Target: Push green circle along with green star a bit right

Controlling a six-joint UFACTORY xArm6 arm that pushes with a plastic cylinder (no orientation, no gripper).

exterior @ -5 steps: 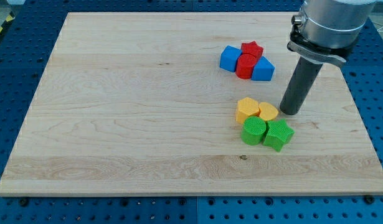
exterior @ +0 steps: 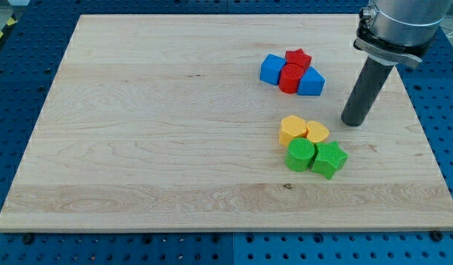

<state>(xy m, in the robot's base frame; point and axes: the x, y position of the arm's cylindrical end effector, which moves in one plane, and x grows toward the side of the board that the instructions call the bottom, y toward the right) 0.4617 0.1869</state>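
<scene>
The green circle (exterior: 300,155) and the green star (exterior: 329,158) sit side by side, touching, on the wooden board (exterior: 152,132) right of centre, the circle on the left. My tip (exterior: 352,122) rests on the board up and to the right of the green star, apart from it, about level with the yellow blocks.
Two yellow blocks (exterior: 292,129) (exterior: 317,132) touch the top of the green pair. A cluster of a blue block (exterior: 271,69), red star (exterior: 297,58), red cylinder (exterior: 289,77) and blue triangle (exterior: 311,82) lies further up. The board's right edge is close.
My tip has moved a little right and up, away from the yellow blocks. No block has moved.
</scene>
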